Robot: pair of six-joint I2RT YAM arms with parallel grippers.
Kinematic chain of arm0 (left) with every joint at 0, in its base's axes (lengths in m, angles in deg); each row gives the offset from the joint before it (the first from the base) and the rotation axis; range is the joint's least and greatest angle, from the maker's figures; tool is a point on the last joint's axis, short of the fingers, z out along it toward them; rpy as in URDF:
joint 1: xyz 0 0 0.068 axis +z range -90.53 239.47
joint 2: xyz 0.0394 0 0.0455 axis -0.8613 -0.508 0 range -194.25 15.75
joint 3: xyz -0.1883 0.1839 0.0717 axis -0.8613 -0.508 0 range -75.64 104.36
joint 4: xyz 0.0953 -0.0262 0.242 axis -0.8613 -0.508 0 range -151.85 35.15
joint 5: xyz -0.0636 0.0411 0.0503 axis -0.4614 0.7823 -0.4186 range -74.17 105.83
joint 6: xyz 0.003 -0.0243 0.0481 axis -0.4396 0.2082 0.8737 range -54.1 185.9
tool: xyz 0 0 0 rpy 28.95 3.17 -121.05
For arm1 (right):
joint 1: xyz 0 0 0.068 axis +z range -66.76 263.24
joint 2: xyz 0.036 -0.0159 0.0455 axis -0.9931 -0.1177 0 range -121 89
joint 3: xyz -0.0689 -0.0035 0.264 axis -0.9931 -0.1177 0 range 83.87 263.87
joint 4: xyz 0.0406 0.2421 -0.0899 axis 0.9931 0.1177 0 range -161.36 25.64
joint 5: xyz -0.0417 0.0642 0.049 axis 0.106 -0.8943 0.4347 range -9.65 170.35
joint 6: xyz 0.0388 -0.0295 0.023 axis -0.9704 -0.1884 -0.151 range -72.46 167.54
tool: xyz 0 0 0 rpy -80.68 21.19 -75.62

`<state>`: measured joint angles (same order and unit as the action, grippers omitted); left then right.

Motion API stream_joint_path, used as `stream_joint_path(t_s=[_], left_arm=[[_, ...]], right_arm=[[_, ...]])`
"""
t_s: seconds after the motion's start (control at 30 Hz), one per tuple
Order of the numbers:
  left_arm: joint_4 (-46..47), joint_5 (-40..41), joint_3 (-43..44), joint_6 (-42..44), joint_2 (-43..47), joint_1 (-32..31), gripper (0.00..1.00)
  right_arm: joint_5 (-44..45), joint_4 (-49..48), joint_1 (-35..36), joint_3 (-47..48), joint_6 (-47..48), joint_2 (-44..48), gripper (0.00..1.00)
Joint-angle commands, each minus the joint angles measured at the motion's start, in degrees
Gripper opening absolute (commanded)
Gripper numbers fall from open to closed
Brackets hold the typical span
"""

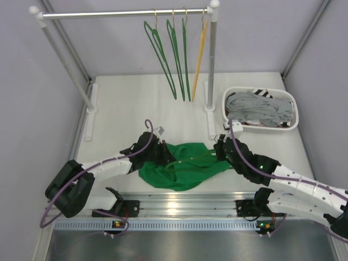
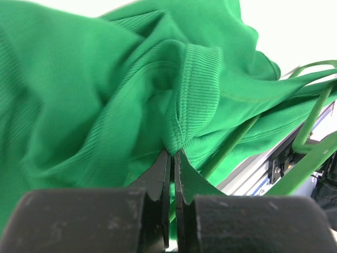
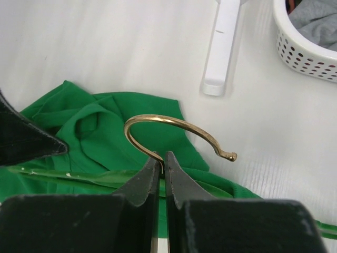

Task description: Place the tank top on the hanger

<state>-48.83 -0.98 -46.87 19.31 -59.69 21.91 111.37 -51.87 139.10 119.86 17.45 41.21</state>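
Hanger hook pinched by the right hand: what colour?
Gold, brassy metal; the hook shows best in the right wrist view.

I count three green hangers [image 1: 161,51] on the rail [image 1: 109,14], one yellow hanger [image 1: 199,54], a fifth hanger [image 3: 174,122], one tank top [image 1: 157,173], and one basket [image 1: 261,129] holding perhaps several grey clothes [image 1: 255,106].

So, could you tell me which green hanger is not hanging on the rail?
The hanger held up over the table with the tank top, its gold hook pinched by the right gripper; the other green hangers hang from the rail.
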Motion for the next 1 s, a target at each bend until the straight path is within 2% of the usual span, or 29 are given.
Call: stream_joint_path(t_s=[0.0, 0.33, 0.97], left_arm=[[-0.39, 1.87, -2.23, 1.15, 3.54, 1.35, 0.0], [-4.7, 3.37, -6.45, 0.97, 11.62, 3.2, 0.0], [-20.52, 3.54, -2.32, 2.73, 19.8, 3.28, 0.0]], right_arm=[[5.8, 2.84, 0.75, 1.1, -1.99, 0.94, 0.0], [10.37, 6.26, 0.48, 2.24, -5.68, 0.33, 0.0], [12.66, 8.12, -0.13, 3.57, -7.8, -0.64, 0.0]])
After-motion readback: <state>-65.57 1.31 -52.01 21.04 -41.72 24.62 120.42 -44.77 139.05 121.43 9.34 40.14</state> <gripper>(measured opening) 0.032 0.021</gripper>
